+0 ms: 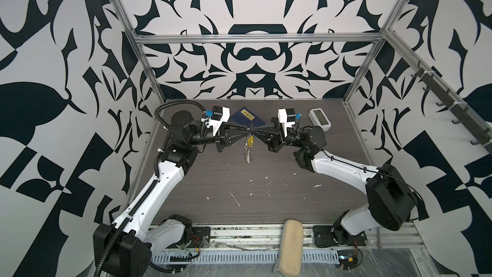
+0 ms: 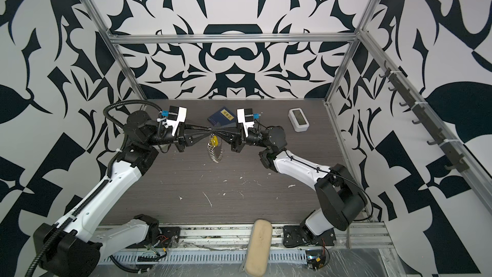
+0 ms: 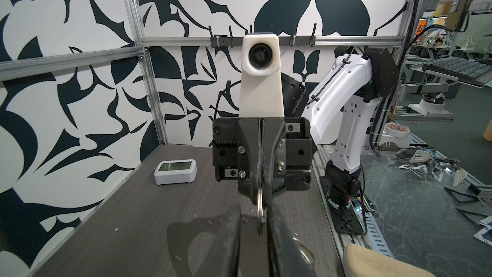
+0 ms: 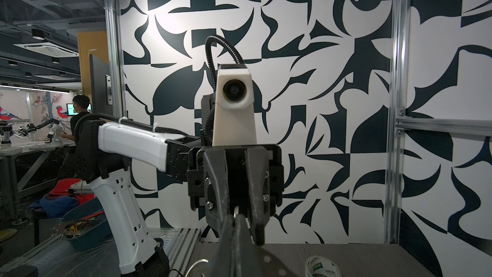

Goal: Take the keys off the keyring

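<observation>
Both grippers meet tip to tip above the middle of the table. The keyring (image 1: 248,154) (image 2: 214,153), a wire loop strung with several small silver rings, hangs below that point in both top views. The keys' yellow tag (image 1: 249,142) (image 2: 213,142) hangs at its top. My right gripper (image 1: 251,130) (image 4: 237,215) is shut on a silver ring (image 4: 236,210) at the top of the bunch. My left gripper (image 1: 245,130) (image 3: 254,209) has its jaws a little apart. That ring (image 3: 260,203) stands edge-on in the gap, close to one finger.
A dark blue booklet (image 1: 247,118) lies behind the grippers. A white digital clock (image 1: 319,119) (image 3: 175,171) sits at the back right. A beige pad (image 1: 291,246) rests on the front rail, and a tape roll (image 4: 323,267) lies on the table. A hook rail (image 1: 450,107) lines the right wall.
</observation>
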Controlling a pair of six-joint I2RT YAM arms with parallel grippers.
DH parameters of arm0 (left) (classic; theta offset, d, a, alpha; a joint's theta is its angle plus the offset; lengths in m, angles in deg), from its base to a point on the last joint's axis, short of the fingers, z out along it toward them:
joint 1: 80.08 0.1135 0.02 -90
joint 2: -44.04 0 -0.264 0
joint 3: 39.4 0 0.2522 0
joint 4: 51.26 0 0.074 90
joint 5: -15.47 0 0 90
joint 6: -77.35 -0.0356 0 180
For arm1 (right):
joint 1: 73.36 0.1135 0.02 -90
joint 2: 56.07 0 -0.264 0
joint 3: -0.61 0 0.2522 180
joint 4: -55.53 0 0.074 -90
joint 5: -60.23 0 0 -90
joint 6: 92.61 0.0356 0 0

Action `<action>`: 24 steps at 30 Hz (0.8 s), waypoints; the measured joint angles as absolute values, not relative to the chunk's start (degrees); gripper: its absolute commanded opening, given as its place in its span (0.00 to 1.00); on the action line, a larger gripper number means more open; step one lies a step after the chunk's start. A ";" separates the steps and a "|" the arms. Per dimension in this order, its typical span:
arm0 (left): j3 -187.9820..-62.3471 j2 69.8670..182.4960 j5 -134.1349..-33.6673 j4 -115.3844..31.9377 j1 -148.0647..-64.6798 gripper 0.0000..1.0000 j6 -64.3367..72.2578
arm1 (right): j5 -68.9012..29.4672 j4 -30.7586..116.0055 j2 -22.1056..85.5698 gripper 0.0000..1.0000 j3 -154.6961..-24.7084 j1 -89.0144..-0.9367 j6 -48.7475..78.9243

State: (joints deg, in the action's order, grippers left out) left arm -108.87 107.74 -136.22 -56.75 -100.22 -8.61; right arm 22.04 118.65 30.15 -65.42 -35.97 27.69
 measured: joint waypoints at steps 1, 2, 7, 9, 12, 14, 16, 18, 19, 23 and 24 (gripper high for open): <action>-108.87 107.74 -136.20 -56.73 -100.22 0.25 -8.61 | 22.04 118.68 30.15 0.00 -65.42 -35.97 27.69; -108.87 107.74 -136.16 -56.70 -100.22 0.26 -8.68 | 22.06 118.68 30.15 0.00 -65.44 -35.97 27.69; -108.87 107.63 -135.74 -56.42 -100.22 0.29 -9.05 | 22.11 118.65 30.15 0.00 -65.42 -35.97 27.69; -108.87 107.39 -135.59 -56.09 -100.22 0.30 -9.09 | 22.11 118.68 30.12 0.00 -65.42 -35.97 27.69; -108.87 106.98 -135.39 -55.48 -100.22 0.30 -9.14 | 22.09 118.79 30.12 0.00 -65.42 -35.97 27.67; -108.87 106.69 -135.24 -55.20 -100.22 0.31 -9.14 | 22.09 118.79 30.12 0.00 -65.44 -35.97 27.67; -108.87 106.43 -135.04 -55.17 -100.22 0.31 -9.16 | 22.09 118.79 30.12 0.00 -65.44 -35.97 27.69; -108.84 106.12 -134.89 -55.17 -100.22 0.31 -9.18 | 22.09 118.79 30.12 0.00 -65.42 -35.97 27.67; -108.84 105.97 -134.80 -55.15 -100.22 0.31 -9.20 | 22.09 118.79 30.12 0.00 -65.42 -35.97 27.67; -108.84 105.64 -134.58 -55.15 -100.22 0.31 -9.25 | 22.09 118.79 30.12 0.00 -65.44 -35.97 27.67; -108.84 105.64 -134.49 -55.11 -100.22 0.30 -9.25 | 22.09 118.81 30.12 0.00 -65.44 -35.97 27.69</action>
